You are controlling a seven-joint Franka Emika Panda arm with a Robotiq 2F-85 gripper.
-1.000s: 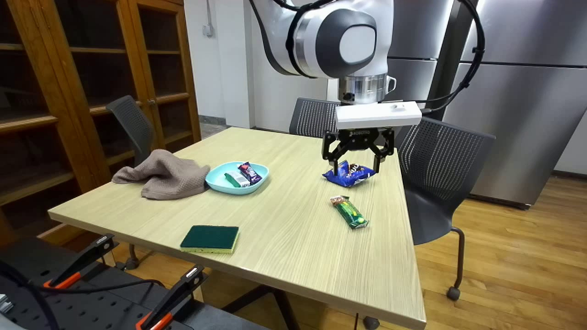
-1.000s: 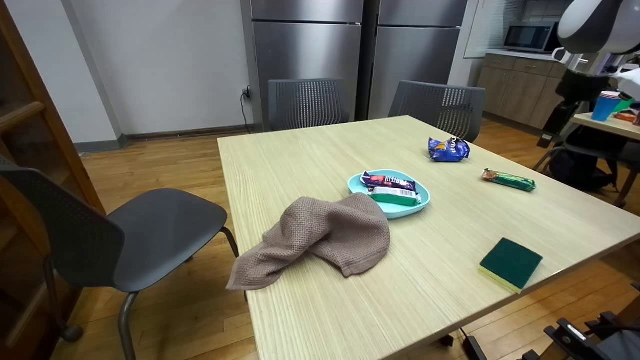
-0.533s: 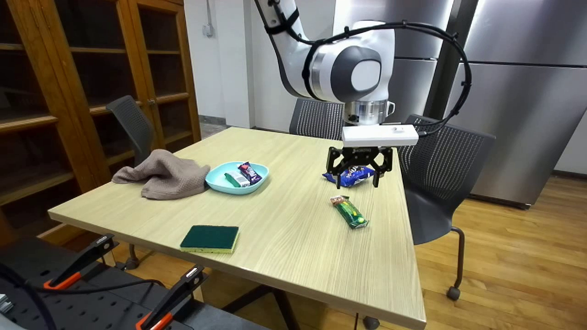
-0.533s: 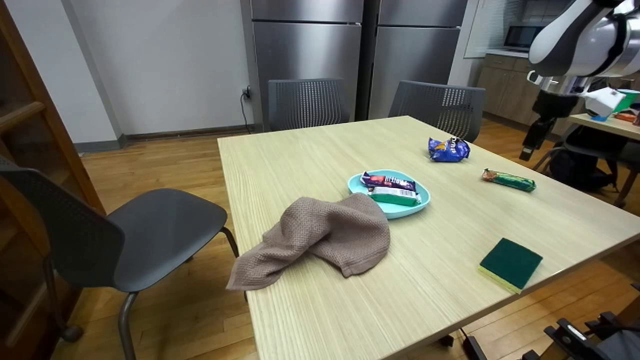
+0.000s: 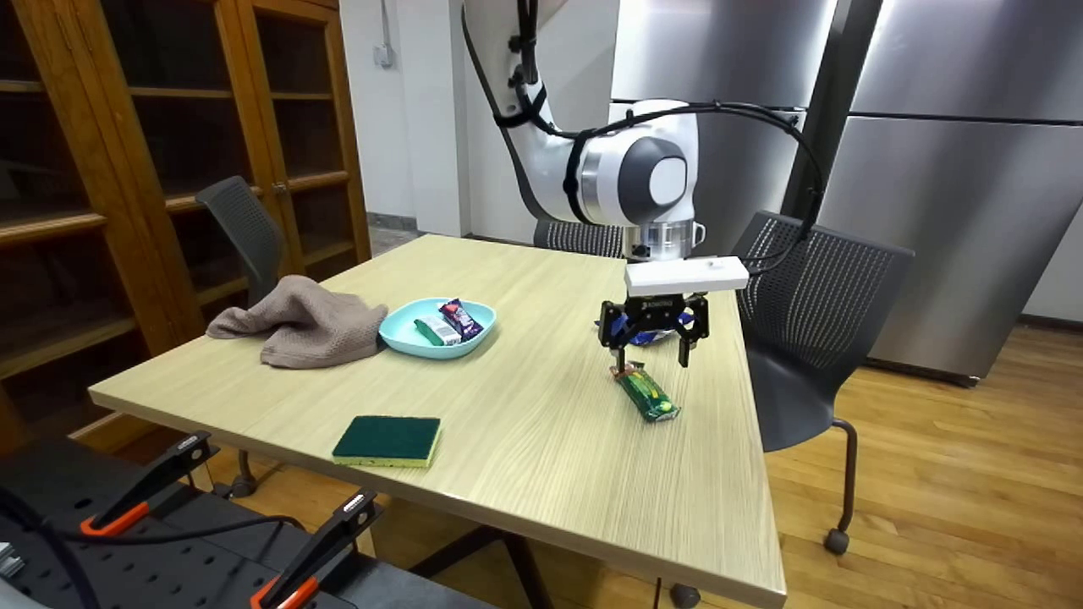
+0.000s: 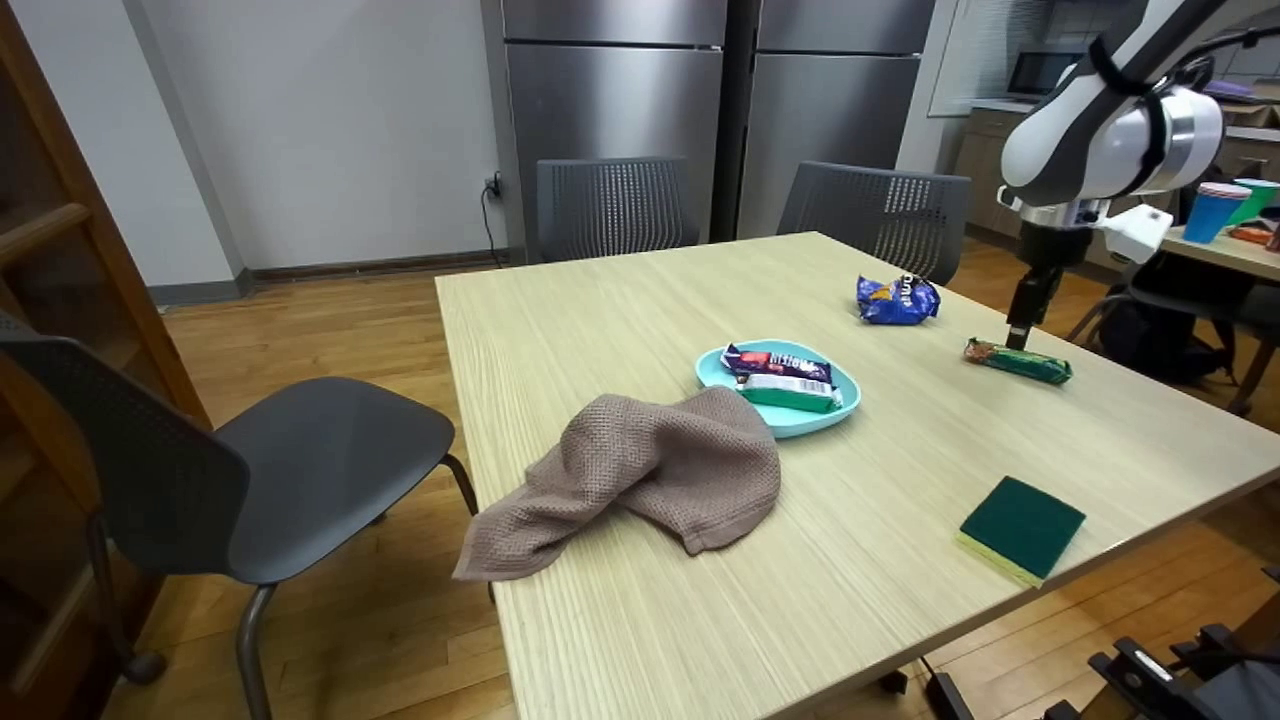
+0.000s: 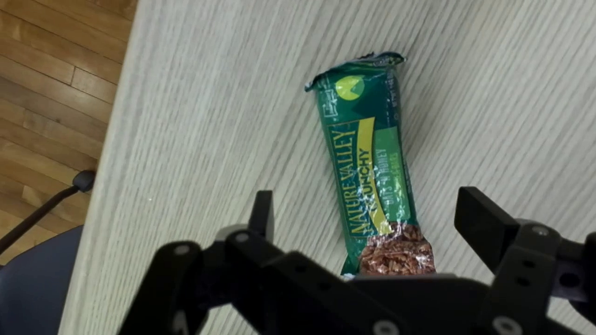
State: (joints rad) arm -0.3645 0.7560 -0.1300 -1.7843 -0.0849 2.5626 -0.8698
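2 bars [image 6: 788, 381] already lie in dish [image 6: 850, 392]; 1 green bar [image 7: 370, 163], ungripped beneath spread-jawed gripper [image 5: 652, 364], and 1 bag [image 6: 898, 301] remain on table [image 5: 525, 381].

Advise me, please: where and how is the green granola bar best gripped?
Probably around its middle, coming from above, jaws closing across its narrow width: the green granola bar lies flat on the table, long and slim, printed face up, and the open gripper points down.
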